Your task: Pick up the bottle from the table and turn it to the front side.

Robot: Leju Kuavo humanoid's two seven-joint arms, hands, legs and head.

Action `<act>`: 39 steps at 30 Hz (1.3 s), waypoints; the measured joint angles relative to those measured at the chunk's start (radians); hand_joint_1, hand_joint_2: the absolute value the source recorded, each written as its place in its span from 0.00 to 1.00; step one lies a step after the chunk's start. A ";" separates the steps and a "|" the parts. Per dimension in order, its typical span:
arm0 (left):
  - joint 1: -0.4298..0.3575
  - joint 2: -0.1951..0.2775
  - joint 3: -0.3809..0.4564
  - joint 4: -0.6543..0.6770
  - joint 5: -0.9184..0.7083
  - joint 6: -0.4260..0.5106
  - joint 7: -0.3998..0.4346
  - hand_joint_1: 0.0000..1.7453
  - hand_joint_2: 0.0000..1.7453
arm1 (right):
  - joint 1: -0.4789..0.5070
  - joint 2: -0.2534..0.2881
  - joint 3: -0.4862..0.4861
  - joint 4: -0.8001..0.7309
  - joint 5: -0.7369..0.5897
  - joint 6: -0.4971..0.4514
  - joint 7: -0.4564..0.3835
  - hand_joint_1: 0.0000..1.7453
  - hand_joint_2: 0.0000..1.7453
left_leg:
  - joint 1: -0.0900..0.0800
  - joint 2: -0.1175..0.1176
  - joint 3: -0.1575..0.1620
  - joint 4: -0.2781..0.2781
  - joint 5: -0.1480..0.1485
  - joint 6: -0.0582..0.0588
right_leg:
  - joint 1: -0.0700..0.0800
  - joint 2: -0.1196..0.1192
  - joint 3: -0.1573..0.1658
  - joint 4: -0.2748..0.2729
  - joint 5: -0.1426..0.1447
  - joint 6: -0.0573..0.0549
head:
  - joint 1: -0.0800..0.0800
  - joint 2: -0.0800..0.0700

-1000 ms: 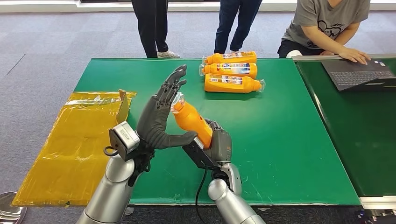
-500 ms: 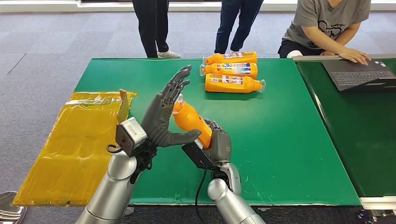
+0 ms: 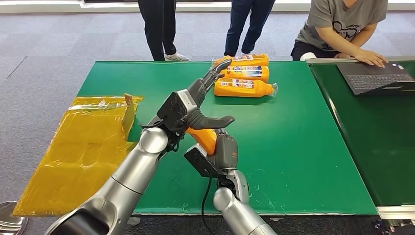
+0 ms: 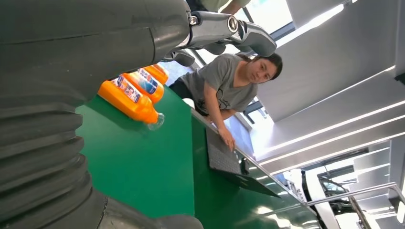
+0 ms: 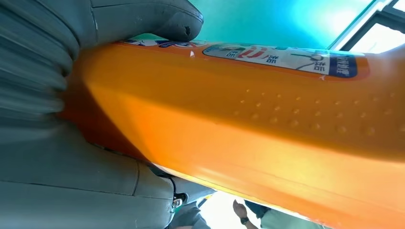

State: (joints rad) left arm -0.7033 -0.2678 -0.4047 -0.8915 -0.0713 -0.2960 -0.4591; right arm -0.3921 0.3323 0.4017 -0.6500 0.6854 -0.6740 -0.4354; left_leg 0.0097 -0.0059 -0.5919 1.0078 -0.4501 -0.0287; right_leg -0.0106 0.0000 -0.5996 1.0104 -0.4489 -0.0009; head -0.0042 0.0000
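My right hand (image 3: 226, 152) grips an orange bottle (image 3: 204, 137) above the green table (image 3: 298, 147), near its front edge. The left hand hides the bottle's upper part. In the right wrist view the bottle (image 5: 267, 138) runs across the picture, its label (image 5: 282, 56) along one side, and the right hand's thumb (image 5: 143, 19) presses on it. My left hand (image 3: 195, 105) lies over the bottle's top, palm facing right. Its fingers (image 3: 215, 71) stretch toward the far edge and hold nothing. Whether it touches the bottle I cannot tell. In the left wrist view its fingers (image 4: 229, 28) are spread in the air.
Three more orange bottles (image 3: 243, 73) lie side by side at the table's far edge, also in the left wrist view (image 4: 133, 95). A yellow-wrapped piece of cardboard lies on the table's left end. A seated person (image 3: 342, 24) works at a laptop (image 3: 372, 78) far right; two people stand behind.
My left hand has moved right, from beside the bottle to over it, fingers now pointing toward the far bottles. The right hand keeps hold of the bottle, at about the same height.
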 joint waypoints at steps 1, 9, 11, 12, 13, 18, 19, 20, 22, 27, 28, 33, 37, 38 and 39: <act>-0.004 -0.002 0.000 0.012 0.000 0.000 -0.001 0.00 1.00 | 0.000 0.000 0.000 0.000 0.000 0.000 0.000 1.00 1.00 | 0.000 0.000 0.000 0.000 0.000 0.000 | 0.000 0.000 0.000 0.000 0.000 0.000 | 0.000 0.000; -0.045 -0.009 0.043 0.062 -0.126 0.495 -0.019 0.00 1.00 | 0.001 0.000 0.000 0.009 -0.002 -0.012 -0.012 1.00 1.00 | 0.000 0.000 -0.002 0.000 0.000 0.000 | 0.000 0.000 -0.002 0.000 0.000 0.000 | 0.000 0.000; -0.064 -0.005 0.065 0.077 -0.142 0.644 -0.014 0.00 1.00 | 0.002 0.000 -0.001 0.012 -0.007 -0.018 -0.023 1.00 1.00 | 0.000 0.001 -0.001 0.000 0.001 0.000 | 0.000 0.000 -0.002 0.000 0.000 0.000 | 0.000 0.000; -0.068 -0.002 0.073 0.084 -0.147 0.661 -0.011 0.00 1.00 | 0.002 0.000 -0.001 0.012 -0.007 -0.020 -0.026 1.00 1.00 | 0.000 0.000 -0.001 0.000 0.001 0.000 | 0.001 -0.001 -0.001 0.000 0.000 0.000 | 0.000 0.000; -0.069 0.001 0.078 0.091 -0.151 0.653 -0.009 0.00 1.00 | 0.002 0.000 -0.001 0.013 -0.008 -0.020 -0.027 1.00 1.00 | 0.001 -0.001 -0.002 0.000 0.002 0.000 | 0.001 -0.002 -0.002 0.000 0.000 0.000 | 0.000 0.000; -0.071 0.003 0.096 0.110 -0.164 0.647 -0.030 0.00 1.00 | 0.002 0.000 -0.001 0.014 -0.010 -0.023 -0.026 1.00 1.00 | 0.001 -0.001 -0.004 0.000 0.003 0.000 | 0.001 -0.002 -0.002 0.001 0.002 -0.001 | 0.000 0.000; -0.071 0.003 0.100 0.111 -0.173 0.675 -0.044 0.00 1.00 | 0.002 0.000 -0.001 0.015 -0.010 -0.024 -0.026 1.00 1.00 | 0.001 -0.001 -0.004 0.000 0.003 0.000 | 0.000 -0.001 -0.003 0.001 0.002 -0.001 | 0.000 0.000; -0.071 0.003 0.104 0.112 -0.183 0.706 -0.057 0.00 1.00 | 0.002 0.000 -0.001 0.015 -0.009 -0.025 -0.026 1.00 1.00 | 0.000 -0.001 -0.004 0.000 0.003 0.000 | 0.000 -0.001 -0.003 0.001 0.002 -0.001 | 0.000 0.000; -0.071 0.004 0.113 0.111 -0.200 0.755 -0.076 0.00 1.00 | 0.002 0.000 -0.001 0.015 -0.008 -0.025 -0.026 1.00 1.00 | 0.000 -0.001 -0.004 0.000 0.003 0.000 | 0.000 -0.002 -0.003 0.000 0.002 -0.001 | 0.000 0.000; -0.072 0.004 0.119 0.110 -0.207 0.772 -0.083 0.00 1.00 | 0.001 0.000 -0.001 0.015 -0.007 -0.025 -0.026 1.00 1.00 | 0.000 -0.001 -0.004 0.000 0.003 0.000 | 0.000 -0.002 -0.003 0.001 0.002 -0.001 | 0.000 0.000; -0.072 0.004 0.119 0.110 -0.207 0.772 -0.083 0.00 1.00 | 0.001 0.000 -0.001 0.015 -0.007 -0.025 -0.026 1.00 1.00 | 0.000 -0.001 -0.004 0.000 0.003 0.000 | 0.000 -0.002 -0.003 0.001 0.002 -0.001 | 0.000 0.000; -0.072 0.004 0.119 0.110 -0.207 0.772 -0.083 0.00 1.00 | 0.001 0.000 -0.001 0.016 -0.007 -0.025 -0.026 1.00 1.00 | 0.000 -0.001 -0.004 0.000 0.003 0.000 | 0.000 -0.002 -0.003 0.001 0.002 -0.001 | 0.000 0.000; -0.072 0.004 0.119 0.110 -0.207 0.772 -0.083 0.00 1.00 | 0.001 0.000 -0.001 0.019 -0.007 -0.025 -0.026 1.00 1.00 | 0.000 -0.001 -0.004 0.000 0.003 0.000 | 0.000 -0.002 -0.003 0.001 0.002 -0.001 | 0.000 0.000; -0.072 0.004 0.119 0.110 -0.207 0.772 -0.083 0.00 1.00 | 0.001 0.000 -0.001 0.019 -0.007 -0.025 -0.026 1.00 1.00 | 0.000 -0.001 -0.004 0.000 0.003 0.000 | 0.000 -0.002 -0.003 0.001 0.002 -0.001 | 0.000 0.000; -0.072 0.004 0.119 0.110 -0.207 0.772 -0.083 0.00 1.00 | 0.001 0.000 -0.001 0.019 -0.007 -0.025 -0.026 1.00 1.00 | 0.000 -0.001 -0.004 0.000 0.003 0.000 | 0.000 -0.002 -0.003 0.001 0.002 -0.001 | 0.000 0.000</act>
State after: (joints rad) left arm -0.7750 -0.2640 -0.2861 -0.7813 -0.2781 0.4757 -0.5420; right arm -0.3910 0.3323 0.4005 -0.6311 0.6786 -0.6989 -0.4616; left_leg 0.0100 -0.0070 -0.5957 1.0078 -0.4473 -0.0292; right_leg -0.0102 -0.0016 -0.6023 1.0109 -0.4472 -0.0017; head -0.0042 0.0000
